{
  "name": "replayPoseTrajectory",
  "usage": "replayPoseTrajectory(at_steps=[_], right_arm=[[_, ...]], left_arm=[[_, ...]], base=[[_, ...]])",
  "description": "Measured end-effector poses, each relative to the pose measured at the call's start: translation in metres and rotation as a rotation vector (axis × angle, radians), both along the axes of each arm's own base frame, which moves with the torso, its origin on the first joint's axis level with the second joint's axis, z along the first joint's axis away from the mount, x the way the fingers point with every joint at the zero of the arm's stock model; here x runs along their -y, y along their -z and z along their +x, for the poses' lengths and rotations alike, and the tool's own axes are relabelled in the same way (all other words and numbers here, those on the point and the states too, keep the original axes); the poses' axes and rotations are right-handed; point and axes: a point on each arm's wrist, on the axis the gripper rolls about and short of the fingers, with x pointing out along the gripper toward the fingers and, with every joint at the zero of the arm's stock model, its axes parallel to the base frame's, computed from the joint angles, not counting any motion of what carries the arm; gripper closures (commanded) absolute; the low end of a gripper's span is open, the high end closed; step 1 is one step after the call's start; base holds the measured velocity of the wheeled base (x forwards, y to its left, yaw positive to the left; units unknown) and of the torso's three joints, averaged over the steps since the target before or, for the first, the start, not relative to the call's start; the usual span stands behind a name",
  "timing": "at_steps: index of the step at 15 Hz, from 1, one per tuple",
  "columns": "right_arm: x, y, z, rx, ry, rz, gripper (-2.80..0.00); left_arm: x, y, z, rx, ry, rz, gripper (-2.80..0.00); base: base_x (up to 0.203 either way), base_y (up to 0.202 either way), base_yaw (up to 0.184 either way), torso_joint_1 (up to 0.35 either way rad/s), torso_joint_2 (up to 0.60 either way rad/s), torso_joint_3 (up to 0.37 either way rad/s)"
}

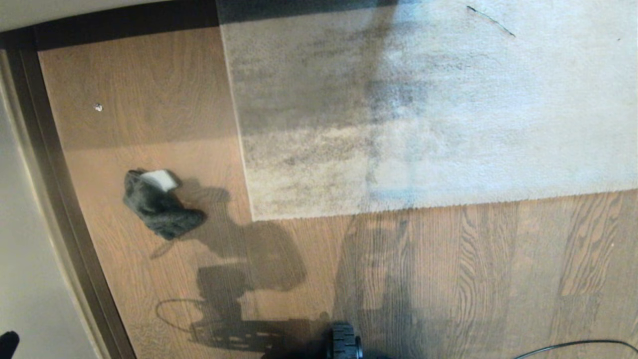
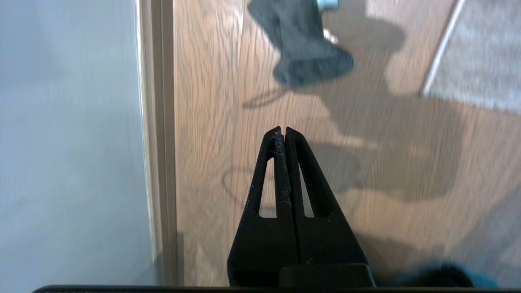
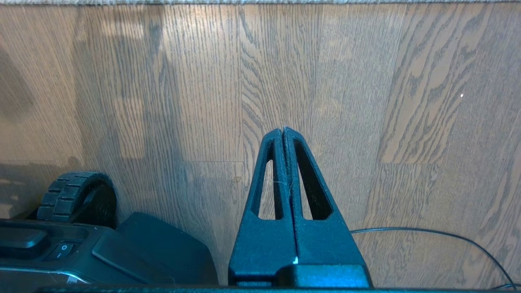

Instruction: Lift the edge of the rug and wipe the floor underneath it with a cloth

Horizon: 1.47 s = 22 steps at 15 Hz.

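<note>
In the head view, take the rug corner as your landmark. The rug edge runs from that corner toward the robot's right, flat on the floor, and a second edge runs from the corner away from the robot. The cloth lies bunched on the bare planks to the robot's left of the corner, well apart from the rug, with a pale patch showing on its far side. Only a dark tip of the left gripper shows here, at the bottom left corner; you also see arm shadows between the cloth and the corner, a base wheel and a cable on the robot's side of the corner.

In the left wrist view, the left gripper has its fingers pressed together on nothing, with a few fibres stuck to the pads. It hangs above the floor near the skirting board, the cloth ahead of it and the rug corner beyond.

In the right wrist view, the right gripper is also closed and empty, above bare planks on the robot's side of the rug edge, beside the base.

Judging from this, nothing is lifted and no wiping is under way. You need 2 things next: 1 gripper opened and brought down onto the cloth, the other under the rug edge near the corner.
</note>
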Motion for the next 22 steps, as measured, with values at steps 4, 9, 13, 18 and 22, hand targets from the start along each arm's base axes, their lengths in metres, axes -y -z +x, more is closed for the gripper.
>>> replayPoseTrajectory(at_steps=[4, 9, 13, 18, 22], right_arm=[[0.000, 0.000, 0.000, 0.000, 0.000, 0.000, 0.00], [0.000, 0.000, 0.000, 0.000, 0.000, 0.000, 0.00], [0.000, 0.000, 0.000, 0.000, 0.000, 0.000, 0.00], [0.000, 0.000, 0.000, 0.000, 0.000, 0.000, 0.00], [0.000, 0.000, 0.000, 0.000, 0.000, 0.000, 0.00]], left_arm=[[0.005, 0.014, -0.011, -0.042, 0.032, 0.030, 0.00], [0.004, 0.026, -0.015, -0.131, 0.166, 0.060, 0.00], [0.004, 0.027, -0.016, -0.150, 0.208, 0.113, 0.00], [0.003, 0.034, -0.028, -0.066, 0.276, 0.118, 0.00], [0.003, 0.036, -0.037, 0.038, 0.243, 0.107, 0.00]], base=[[0.000, 0.000, 0.000, 0.000, 0.00, 0.000], [0.000, 0.000, 0.000, 0.000, 0.00, 0.000], [0.000, 0.000, 0.000, 0.000, 0.00, 0.000], [0.000, 0.000, 0.000, 0.000, 0.00, 0.000], [0.000, 0.000, 0.000, 0.000, 0.00, 0.000]])
